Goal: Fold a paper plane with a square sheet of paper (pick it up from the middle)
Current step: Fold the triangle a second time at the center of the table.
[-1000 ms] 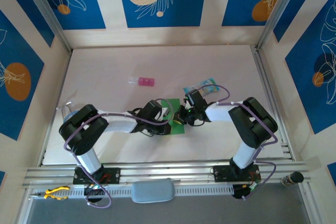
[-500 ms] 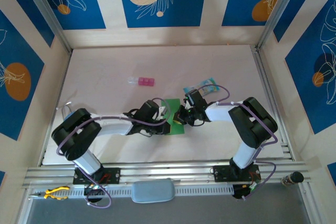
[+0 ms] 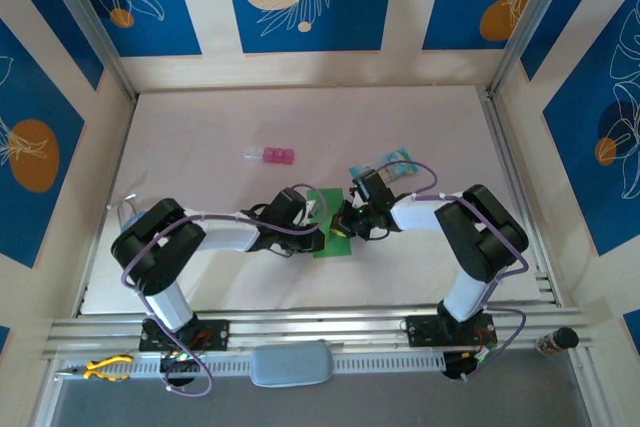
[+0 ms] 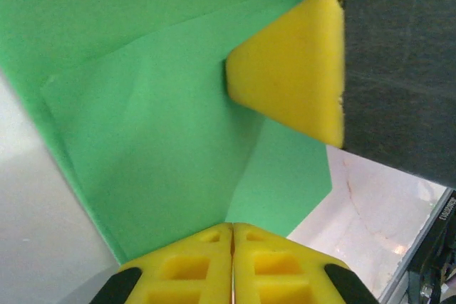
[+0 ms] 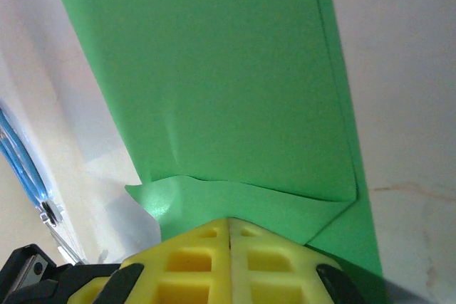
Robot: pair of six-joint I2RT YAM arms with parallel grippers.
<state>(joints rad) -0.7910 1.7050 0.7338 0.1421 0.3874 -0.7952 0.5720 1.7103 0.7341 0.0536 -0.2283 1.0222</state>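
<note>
Green paper, bright and unmarked: the square sheet of paper (image 3: 330, 245) lies creased on the white table (image 3: 200, 137), between my two arms and in front of their bases. My left gripper (image 4: 232, 236) reaches it from the left with its yellow pads pressed flat together, and a fold line in the sheet runs right down to their tips. My right gripper (image 5: 229, 233) comes from the other side, its pads likewise closed tight. A turned-over flap of the sheet ends at them. Seen from my left wrist, one of its fingertips (image 4: 292, 69) touches the upper layer. I cannot tell whether either pair has a layer nipped between them.

A pale blue packet (image 3: 388, 162) lies just behind my right wrist and a pink block (image 3: 271, 155) further back to the left. The packet's print is too small to read.
</note>
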